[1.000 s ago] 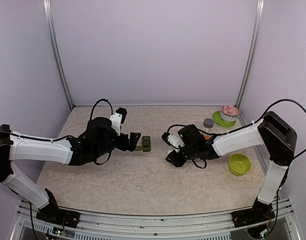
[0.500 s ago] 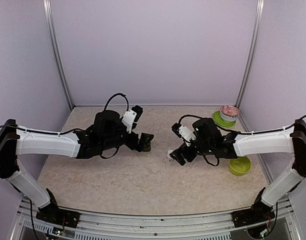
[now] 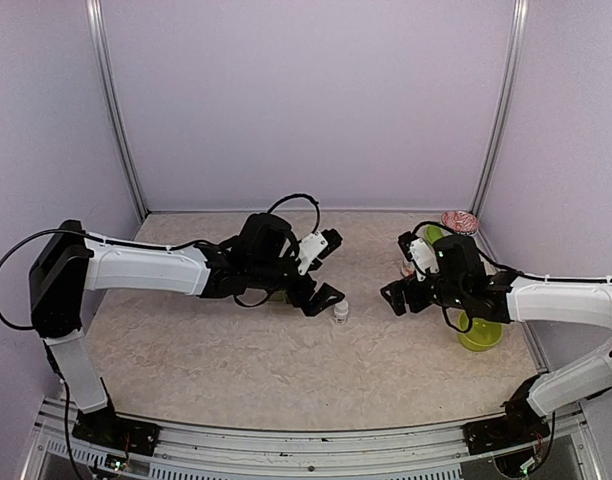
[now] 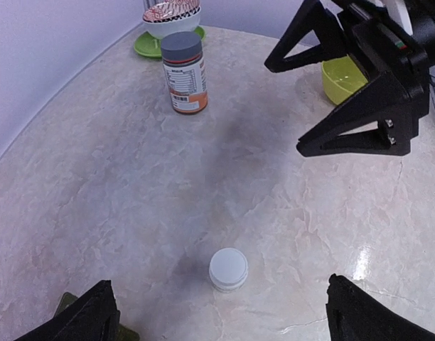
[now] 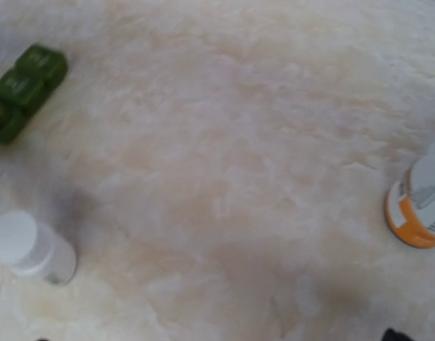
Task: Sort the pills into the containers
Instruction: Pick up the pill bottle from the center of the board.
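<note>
A small white-capped pill bottle (image 3: 340,313) stands alone on the marble table, free of both grippers. My left gripper (image 3: 324,298) hovers just left of it, open, and in the left wrist view the bottle (image 4: 228,269) sits ahead between the spread fingers. My right gripper (image 3: 393,300) is farther right, open and empty, its black jaws wide apart. An orange pill bottle (image 4: 184,72) with a grey cap stands upright behind it. The green pill organiser (image 5: 22,89) lies by the left arm, mostly hidden from above.
A lime green bowl (image 3: 481,335) sits under the right forearm. A patterned bowl (image 3: 459,221) rests on a green plate (image 4: 148,47) in the far right corner. Walls and corner posts close in the table.
My right gripper opened, left the white bottle standing on the table and drew back to the right. The left arm swung right, bringing its open gripper beside that bottle.
</note>
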`<state>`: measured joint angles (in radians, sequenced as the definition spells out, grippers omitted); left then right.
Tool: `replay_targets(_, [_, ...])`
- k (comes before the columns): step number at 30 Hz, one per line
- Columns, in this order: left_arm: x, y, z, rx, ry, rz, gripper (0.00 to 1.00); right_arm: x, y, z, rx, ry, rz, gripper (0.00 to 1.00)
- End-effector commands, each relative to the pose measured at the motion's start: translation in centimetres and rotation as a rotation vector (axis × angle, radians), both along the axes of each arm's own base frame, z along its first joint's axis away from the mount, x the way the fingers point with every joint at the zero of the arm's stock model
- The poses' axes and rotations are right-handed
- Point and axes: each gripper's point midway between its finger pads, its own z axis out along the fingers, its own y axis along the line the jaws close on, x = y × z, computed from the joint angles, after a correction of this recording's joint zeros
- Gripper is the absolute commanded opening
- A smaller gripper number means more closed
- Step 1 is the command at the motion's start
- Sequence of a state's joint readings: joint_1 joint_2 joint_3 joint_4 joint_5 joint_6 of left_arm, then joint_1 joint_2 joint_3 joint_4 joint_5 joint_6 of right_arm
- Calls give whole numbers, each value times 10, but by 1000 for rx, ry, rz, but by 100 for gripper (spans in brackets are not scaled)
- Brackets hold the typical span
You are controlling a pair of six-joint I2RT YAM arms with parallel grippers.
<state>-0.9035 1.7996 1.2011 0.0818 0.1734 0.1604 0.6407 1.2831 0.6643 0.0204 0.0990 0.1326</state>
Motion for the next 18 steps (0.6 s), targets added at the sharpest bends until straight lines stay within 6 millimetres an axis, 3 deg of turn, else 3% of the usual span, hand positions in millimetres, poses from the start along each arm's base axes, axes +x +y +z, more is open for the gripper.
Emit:
replay_targets(1, [-7, -14, -23, 85, 24, -92, 99, 5, -7, 9, 80, -9, -58, 100])
replay_targets(7, [4, -28, -42, 106, 27, -94, 96, 1, -7, 14, 119, -44, -44, 99])
replay_targets(11, [8, -35, -50, 114, 31, -102, 89, 0, -7, 11, 100, -42, -36, 98])
replay_targets(14, [10, -40, -56, 121, 43, -114, 78, 0, -8, 6, 90, -32, -33, 98])
replay_targets(18, [12, -42, -66, 136, 53, -116, 77, -1, -8, 5, 89, -33, -32, 98])
